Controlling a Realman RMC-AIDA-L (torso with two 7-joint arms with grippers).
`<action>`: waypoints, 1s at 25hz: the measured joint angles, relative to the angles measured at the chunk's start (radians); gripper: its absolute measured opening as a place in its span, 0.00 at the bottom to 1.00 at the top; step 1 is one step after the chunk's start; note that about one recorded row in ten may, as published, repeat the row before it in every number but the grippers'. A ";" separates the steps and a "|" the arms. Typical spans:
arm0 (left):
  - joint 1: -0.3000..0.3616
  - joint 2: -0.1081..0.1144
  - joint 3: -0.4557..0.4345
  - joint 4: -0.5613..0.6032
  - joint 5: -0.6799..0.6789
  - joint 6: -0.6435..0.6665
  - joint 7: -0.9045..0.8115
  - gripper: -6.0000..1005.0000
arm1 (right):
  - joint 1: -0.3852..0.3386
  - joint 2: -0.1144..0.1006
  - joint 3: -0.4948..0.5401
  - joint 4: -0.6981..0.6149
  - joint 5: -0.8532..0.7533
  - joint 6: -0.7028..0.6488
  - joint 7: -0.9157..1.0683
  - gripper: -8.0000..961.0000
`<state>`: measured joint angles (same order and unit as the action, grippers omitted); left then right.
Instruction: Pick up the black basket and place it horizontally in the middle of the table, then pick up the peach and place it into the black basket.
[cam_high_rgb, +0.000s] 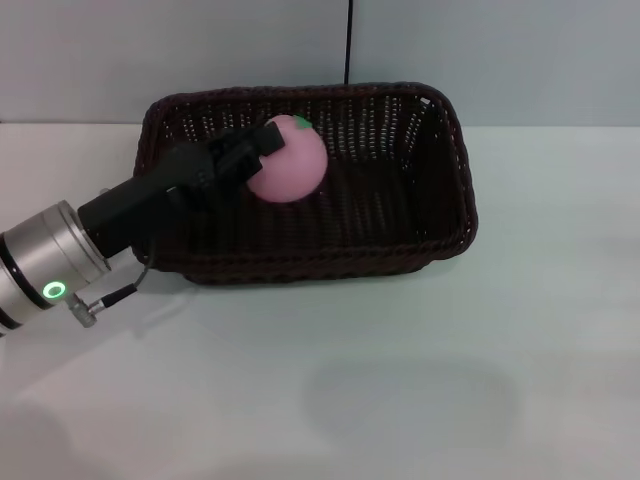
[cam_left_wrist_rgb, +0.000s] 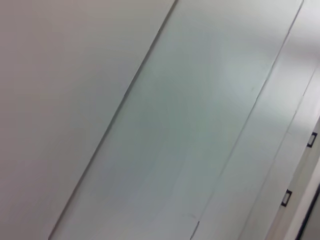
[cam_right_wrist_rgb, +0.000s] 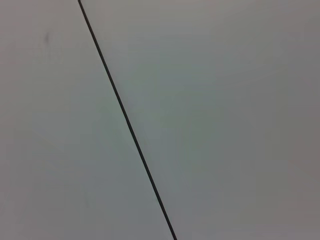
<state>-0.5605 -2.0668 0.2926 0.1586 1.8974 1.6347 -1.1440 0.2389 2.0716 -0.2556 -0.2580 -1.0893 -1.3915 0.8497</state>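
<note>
Centrally on the table (cam_high_rgb: 420, 380), toward its far edge, sits the black basket (cam_high_rgb: 400, 245), long side running left to right, open side up. Left arm reaches in from the near left over the basket's left rim; left gripper (cam_high_rgb: 272, 148) is at the basket, fingers closed against the peach (cam_high_rgb: 292, 165). Peach is at the basket, left of centre, green leaf mark facing up and back; whether it touches the basket floor cannot be told. Right gripper does not appear in the head view. Both wrist views show only pale flat panels with seams.
</note>
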 joint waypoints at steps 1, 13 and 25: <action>0.006 0.001 -0.001 -0.002 -0.013 0.004 0.004 0.11 | 0.000 0.000 0.000 0.002 0.000 0.000 0.000 0.71; 0.054 0.004 -0.021 0.005 -0.072 0.106 0.076 0.44 | 0.017 0.000 0.001 0.015 0.002 -0.001 0.000 0.71; 0.277 0.000 -0.357 -0.158 -0.355 0.180 0.433 0.85 | 0.011 0.002 0.062 0.019 0.009 -0.020 0.009 0.71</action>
<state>-0.2837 -2.0668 -0.0642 0.0007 1.5426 1.8148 -0.7109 0.2497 2.0734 -0.1932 -0.2390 -1.0806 -1.4116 0.8592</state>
